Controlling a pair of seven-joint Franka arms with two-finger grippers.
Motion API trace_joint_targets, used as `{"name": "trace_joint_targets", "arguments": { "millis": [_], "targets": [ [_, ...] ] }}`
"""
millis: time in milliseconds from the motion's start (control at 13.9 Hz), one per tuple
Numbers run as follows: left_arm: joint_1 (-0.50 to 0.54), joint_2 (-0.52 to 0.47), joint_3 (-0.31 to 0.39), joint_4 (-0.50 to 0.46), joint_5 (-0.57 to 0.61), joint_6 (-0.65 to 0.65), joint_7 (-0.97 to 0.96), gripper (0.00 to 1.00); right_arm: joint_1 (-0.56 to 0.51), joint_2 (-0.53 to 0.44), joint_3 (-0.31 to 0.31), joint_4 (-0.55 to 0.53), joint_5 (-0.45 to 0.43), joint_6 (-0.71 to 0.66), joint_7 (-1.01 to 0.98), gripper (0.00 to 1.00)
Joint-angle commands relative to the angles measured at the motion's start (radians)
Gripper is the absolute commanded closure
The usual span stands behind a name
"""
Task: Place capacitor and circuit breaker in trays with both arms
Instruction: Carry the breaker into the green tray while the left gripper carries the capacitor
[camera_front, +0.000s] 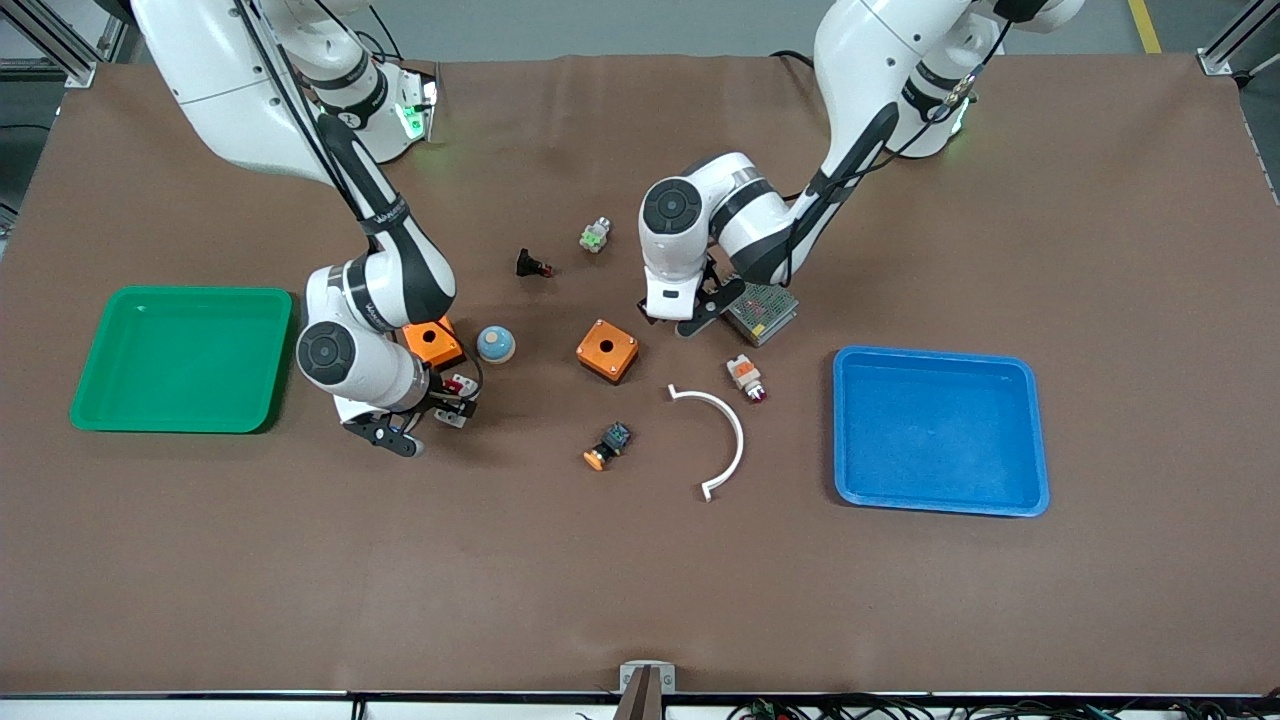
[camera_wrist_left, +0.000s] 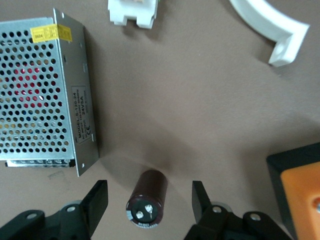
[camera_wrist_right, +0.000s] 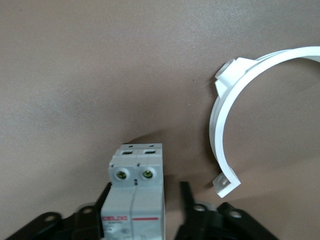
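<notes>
The capacitor (camera_wrist_left: 147, 197), a dark brown cylinder with a silvery end, lies on the brown mat between the fingers of my left gripper (camera_wrist_left: 148, 194), which is open around it with gaps on both sides. In the front view the left gripper (camera_front: 700, 308) is low beside a metal power supply and hides the capacitor. The circuit breaker (camera_wrist_right: 135, 192), light grey with a red stripe, rests on the mat between the fingers of my right gripper (camera_wrist_right: 145, 200), which is open, one finger close against it and the other apart. In the front view the right gripper (camera_front: 445, 402) is at the breaker (camera_front: 457, 385).
A green tray (camera_front: 190, 292) is at the right arm's end and a blue tray (camera_front: 935, 353) at the left arm's end. Two orange boxes (camera_front: 607, 350) (camera_front: 432, 340), the power supply (camera_front: 762, 310), a white curved strip (camera_front: 735, 440), a blue dome (camera_front: 495, 343) and small parts lie between them.
</notes>
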Motion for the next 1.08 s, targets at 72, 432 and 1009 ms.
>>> {"name": "trace_joint_targets", "arguments": {
  "millis": [72, 432, 1009],
  "targets": [
    [-0.022, 0.025, -0.001, 0.016, 0.013, 0.009, -0.024, 0.35, -0.011, -0.021, -0.002, 0.029, 0.014, -0.027, -0.005, 0.98],
    [-0.032, 0.04, 0.001, 0.022, 0.013, 0.051, -0.022, 0.9, -0.221, -0.125, -0.006, 0.122, -0.01, -0.341, -0.328, 0.99],
    [0.168, -0.11, 0.01, 0.154, 0.021, -0.12, 0.198, 1.0, -0.628, -0.248, -0.005, -0.104, -0.08, -0.224, -1.146, 0.98]
  ]
}}
